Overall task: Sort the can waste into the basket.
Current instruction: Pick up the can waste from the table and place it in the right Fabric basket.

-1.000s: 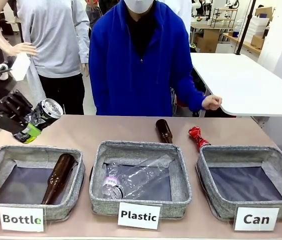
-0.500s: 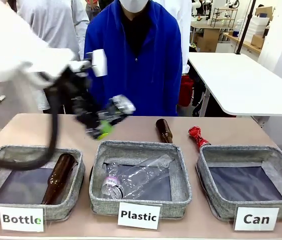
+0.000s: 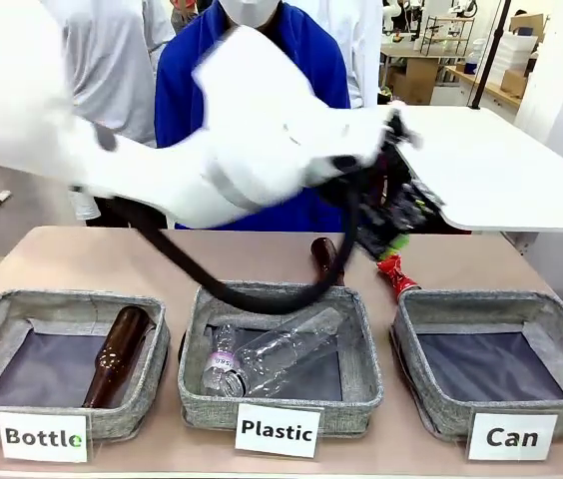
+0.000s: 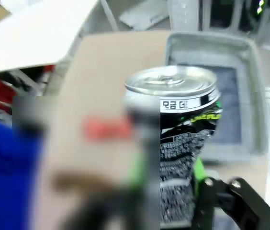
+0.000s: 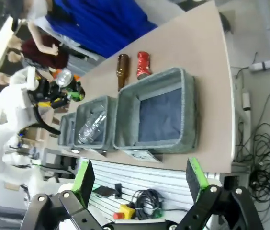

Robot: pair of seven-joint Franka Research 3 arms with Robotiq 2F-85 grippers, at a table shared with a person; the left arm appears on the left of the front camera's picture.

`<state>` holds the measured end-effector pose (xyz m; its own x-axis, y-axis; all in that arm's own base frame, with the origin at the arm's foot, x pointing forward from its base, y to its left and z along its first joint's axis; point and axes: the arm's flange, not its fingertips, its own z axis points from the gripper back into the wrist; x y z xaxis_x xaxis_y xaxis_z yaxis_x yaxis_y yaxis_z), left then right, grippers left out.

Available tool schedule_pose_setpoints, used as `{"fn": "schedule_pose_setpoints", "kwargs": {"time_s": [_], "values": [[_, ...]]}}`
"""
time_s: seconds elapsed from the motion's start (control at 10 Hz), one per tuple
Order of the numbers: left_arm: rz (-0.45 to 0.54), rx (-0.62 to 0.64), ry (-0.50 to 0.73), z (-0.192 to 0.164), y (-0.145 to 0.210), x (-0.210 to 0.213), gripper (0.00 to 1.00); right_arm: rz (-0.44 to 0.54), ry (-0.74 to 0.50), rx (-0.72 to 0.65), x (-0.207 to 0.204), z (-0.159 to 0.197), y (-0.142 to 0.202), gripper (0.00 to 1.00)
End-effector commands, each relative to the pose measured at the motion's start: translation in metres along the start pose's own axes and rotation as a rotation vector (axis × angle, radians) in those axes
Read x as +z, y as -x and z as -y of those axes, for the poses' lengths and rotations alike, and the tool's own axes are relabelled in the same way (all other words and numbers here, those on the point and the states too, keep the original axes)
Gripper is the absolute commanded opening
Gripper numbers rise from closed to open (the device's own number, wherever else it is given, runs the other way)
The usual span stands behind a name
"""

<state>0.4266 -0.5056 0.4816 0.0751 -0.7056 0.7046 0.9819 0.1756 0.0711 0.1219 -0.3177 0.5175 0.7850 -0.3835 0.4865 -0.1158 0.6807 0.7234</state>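
1. Silver-grey metal with dark print: one crushed can (image 4: 185, 139) is clamped between the two fingers of the left gripper (image 4: 173, 191), lid end up in the left wrist view (motion blur softens everything there).
2. From the front, the left arm (image 3: 212, 150) stretches across from picture left to the right half. Its gripper hangs in the air over the far part of the tabletop (image 3: 162, 264).
3. That gripper is high up and only looks close to the red crushed can (image 3: 396, 271), which lies on the tabletop just behind the far left corner of the "Can" basket (image 3: 481, 299).
4. The "Can" basket shows its dark liner.
5. A brown glass bottle (image 3: 327, 261) lies near the red can, behind the "Plastic" basket (image 3: 202, 409).
6. The right gripper (image 5: 140, 182) is spread wide, with nothing between its green pads (it sits off the robot's side of the tabletop).
7. The "Bottle" basket (image 3: 62, 299) holds a second brown bottle (image 3: 117, 354). The "Plastic" basket holds a clear plastic bottle (image 3: 277, 354).
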Motion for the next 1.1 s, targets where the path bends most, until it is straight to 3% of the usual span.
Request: {"fn": "schedule_pose_setpoints", "kwargs": {"time_s": [0.0, 0.1, 0.3, 0.9, 1.0], "values": [[-0.059, 0.051, -0.025, 0.005, -0.031, -0.061, 0.44, 0.057, 0.009, 0.033, 0.014, 0.021, -0.003, 1.00], [-0.080, 0.049, -0.028, 0.013, -0.036, -0.086, 0.44, 0.000, 0.000, 0.000, 0.000, 0.000, 0.000, 1.00], [-0.135, -0.003, 0.000, 0.021, -0.042, -0.120, 0.44, 0.000, 0.000, 0.000, 0.000, 0.000, 0.000, 1.00], [-0.237, -0.211, 0.228, 0.060, -0.043, -0.140, 0.44, 0.000, 0.000, 0.000, 0.000, 0.000, 0.000, 1.00], [-0.224, -0.216, 0.243, 0.062, -0.043, -0.138, 0.55, 0.000, 0.000, 0.000, 0.000, 0.000, 0.000, 1.00]]}}
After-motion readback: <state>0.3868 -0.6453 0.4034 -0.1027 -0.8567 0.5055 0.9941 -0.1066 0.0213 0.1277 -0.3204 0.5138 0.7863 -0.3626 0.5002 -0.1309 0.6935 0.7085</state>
